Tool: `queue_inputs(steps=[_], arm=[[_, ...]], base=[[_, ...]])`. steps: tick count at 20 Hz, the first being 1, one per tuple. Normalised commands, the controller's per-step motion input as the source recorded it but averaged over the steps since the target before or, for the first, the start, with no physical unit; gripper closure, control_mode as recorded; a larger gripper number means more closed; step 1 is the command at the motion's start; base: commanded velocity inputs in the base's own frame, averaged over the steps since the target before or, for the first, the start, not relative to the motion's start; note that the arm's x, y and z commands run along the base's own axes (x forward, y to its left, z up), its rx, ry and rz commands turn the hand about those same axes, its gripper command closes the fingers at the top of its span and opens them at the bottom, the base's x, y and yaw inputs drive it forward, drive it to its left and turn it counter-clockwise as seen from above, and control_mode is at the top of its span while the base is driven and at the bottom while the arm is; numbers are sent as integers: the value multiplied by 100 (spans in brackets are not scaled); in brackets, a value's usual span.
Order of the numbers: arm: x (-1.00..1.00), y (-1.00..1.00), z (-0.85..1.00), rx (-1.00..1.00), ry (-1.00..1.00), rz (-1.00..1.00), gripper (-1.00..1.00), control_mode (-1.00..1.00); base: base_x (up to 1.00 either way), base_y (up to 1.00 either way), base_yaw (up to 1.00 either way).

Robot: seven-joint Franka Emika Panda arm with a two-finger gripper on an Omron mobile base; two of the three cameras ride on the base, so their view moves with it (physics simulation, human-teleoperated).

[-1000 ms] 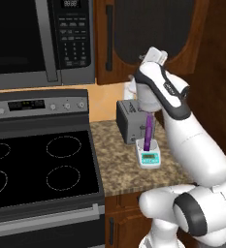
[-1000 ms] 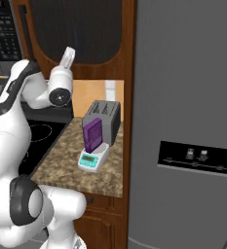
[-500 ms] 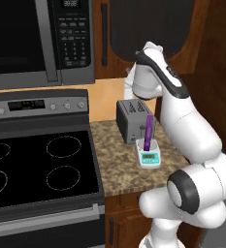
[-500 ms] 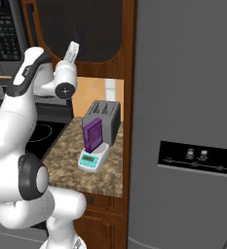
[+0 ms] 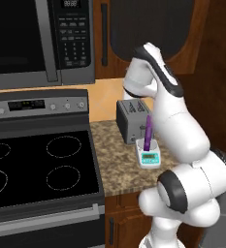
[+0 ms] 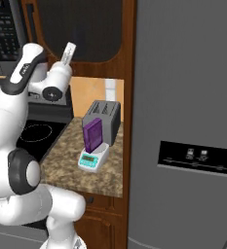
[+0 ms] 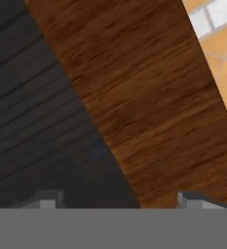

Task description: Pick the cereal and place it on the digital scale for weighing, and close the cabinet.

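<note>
Purple and thin, the flat cereal box [image 6: 92, 134] stands on the small white digital scale [image 6: 93, 158], at twelve o'clock from its teal display. The arm has swung up from it toward the reddish-brown wooden cabinet [image 7: 149, 112], which is already pushed shut. The empty two-finger gripper [image 7: 117, 200] faces the door close up, jaws wide.

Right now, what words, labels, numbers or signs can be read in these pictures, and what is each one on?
No text can be quoted as it reads.
Microwave keypad and top display: too small to read.
Stove clock panel: blurred marks, unreadable.
Digital scale teal display: dark digits, too small to read.
Refrigerator dispenser panel: two small white icons, no legible text.
Cereal box: plain purple face, no print shows.
Toaster: no lettering.
</note>
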Motion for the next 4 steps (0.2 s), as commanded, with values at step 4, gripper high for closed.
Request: queue_inputs(steps=[4], arm=[[28, -27, 3, 1, 4, -12, -100, -100]], base=[[0, 0, 0]])
